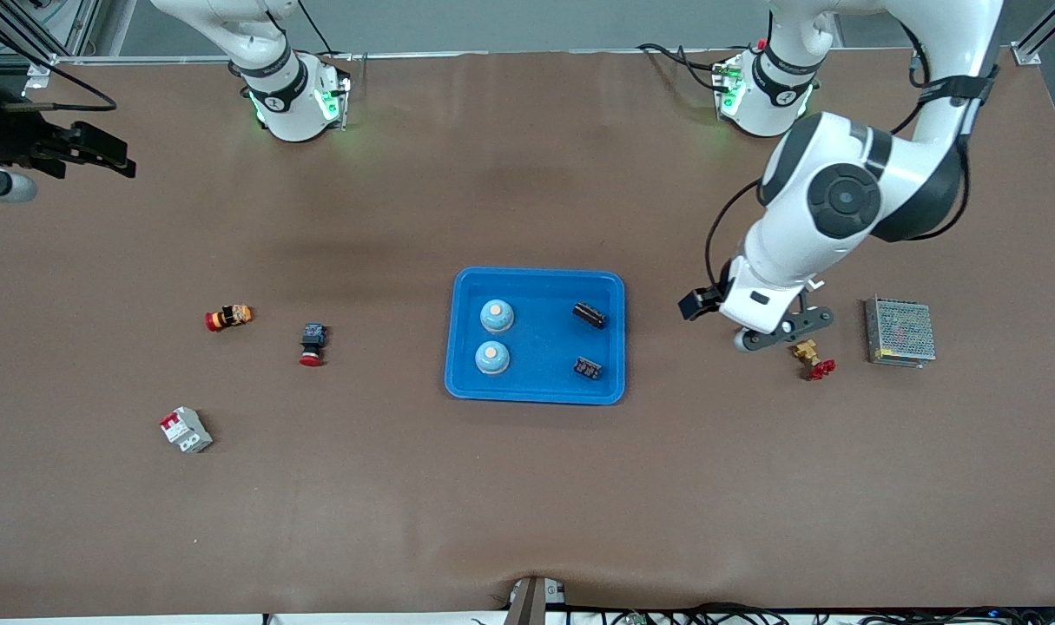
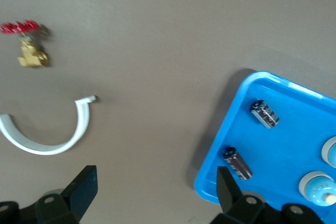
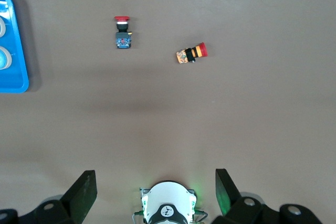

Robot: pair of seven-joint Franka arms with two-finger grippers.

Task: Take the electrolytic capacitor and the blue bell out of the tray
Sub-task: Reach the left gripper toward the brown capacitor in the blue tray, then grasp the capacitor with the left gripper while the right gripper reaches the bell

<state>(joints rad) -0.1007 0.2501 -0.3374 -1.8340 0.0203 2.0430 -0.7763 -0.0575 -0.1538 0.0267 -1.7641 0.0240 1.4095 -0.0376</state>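
Observation:
A blue tray lies mid-table. In it stand two light-blue bells toward the right arm's end, and two black capacitors lie toward the left arm's end. My left gripper hangs open and empty over bare table between the tray and a brass valve. Its wrist view shows the left gripper, the tray's corner and both capacitors. My right gripper is raised at the right arm's end, open and empty; in its wrist view the right gripper looks down on its own base.
A brass valve with a red handle and a metal mesh box lie at the left arm's end. A white curved strip lies near the valve. Two red push buttons and a white breaker lie toward the right arm's end.

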